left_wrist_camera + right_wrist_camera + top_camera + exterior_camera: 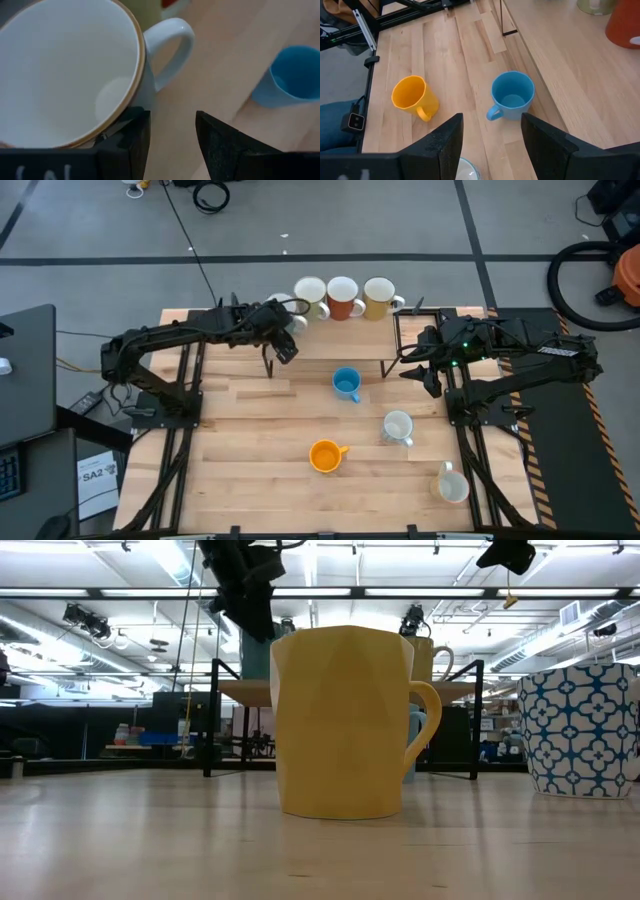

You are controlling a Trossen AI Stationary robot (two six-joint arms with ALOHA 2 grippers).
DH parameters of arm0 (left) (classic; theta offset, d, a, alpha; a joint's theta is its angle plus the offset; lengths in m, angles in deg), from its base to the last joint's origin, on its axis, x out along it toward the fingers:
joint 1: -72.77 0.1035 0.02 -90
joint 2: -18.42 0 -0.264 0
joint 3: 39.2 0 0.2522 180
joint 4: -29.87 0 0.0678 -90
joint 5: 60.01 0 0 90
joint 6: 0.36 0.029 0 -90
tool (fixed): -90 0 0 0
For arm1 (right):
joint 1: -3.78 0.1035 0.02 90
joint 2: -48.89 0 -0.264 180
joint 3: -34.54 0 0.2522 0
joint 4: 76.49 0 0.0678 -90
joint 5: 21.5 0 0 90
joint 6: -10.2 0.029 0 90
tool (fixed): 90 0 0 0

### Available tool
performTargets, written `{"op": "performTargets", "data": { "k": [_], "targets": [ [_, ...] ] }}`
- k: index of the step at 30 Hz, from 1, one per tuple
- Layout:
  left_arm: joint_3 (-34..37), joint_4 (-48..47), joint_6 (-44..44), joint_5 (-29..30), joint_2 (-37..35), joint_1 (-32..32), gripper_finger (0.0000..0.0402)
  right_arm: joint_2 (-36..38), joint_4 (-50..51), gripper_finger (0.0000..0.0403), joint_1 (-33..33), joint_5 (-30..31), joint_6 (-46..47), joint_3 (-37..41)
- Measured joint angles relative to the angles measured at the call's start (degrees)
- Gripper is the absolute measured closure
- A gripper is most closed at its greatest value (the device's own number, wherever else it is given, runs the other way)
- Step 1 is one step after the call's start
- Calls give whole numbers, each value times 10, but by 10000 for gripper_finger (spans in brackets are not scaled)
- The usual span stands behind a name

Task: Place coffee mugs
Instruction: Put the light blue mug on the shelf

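A white mug with a brown rim (65, 75) stands on the raised shelf (330, 335), part-hidden under my left gripper (284, 350). That gripper (172, 117) is open, and the mug lies outside its fingers, beside one of them. Further along the shelf stand a pale green mug (310, 292), a red-orange mug (343, 297) and a yellow mug (378, 296). On the table stand the blue mug (346, 383), a white mug (398, 426), the orange mug (325, 455) and a patterned mug (452, 485). My right gripper (428, 380) is open above the table, right of the blue mug (512, 95). My left gripper stands with the outer side of one finger (132, 135) right against the white mug's wall below the rim (127, 107). I cannot tell whether they touch. The mug stands upright on the shelf, with its handle (172, 45) pointing away from the finger.
The shelf's black legs (392, 345) stand on the table near both grippers. In the low view the orange mug (345, 720) stands close to the camera, with the patterned mug (580, 730) to its right. Bare wood lies left of the blue and orange mugs.
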Motion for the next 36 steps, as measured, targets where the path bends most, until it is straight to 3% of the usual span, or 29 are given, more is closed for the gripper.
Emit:
{"op": "performTargets", "data": {
  "k": [36],
  "targets": [
    [0, 35, 0, 1, 0, 69, 237, 0, 0, 197, 0, 0, 0, 0]
  ]
}}
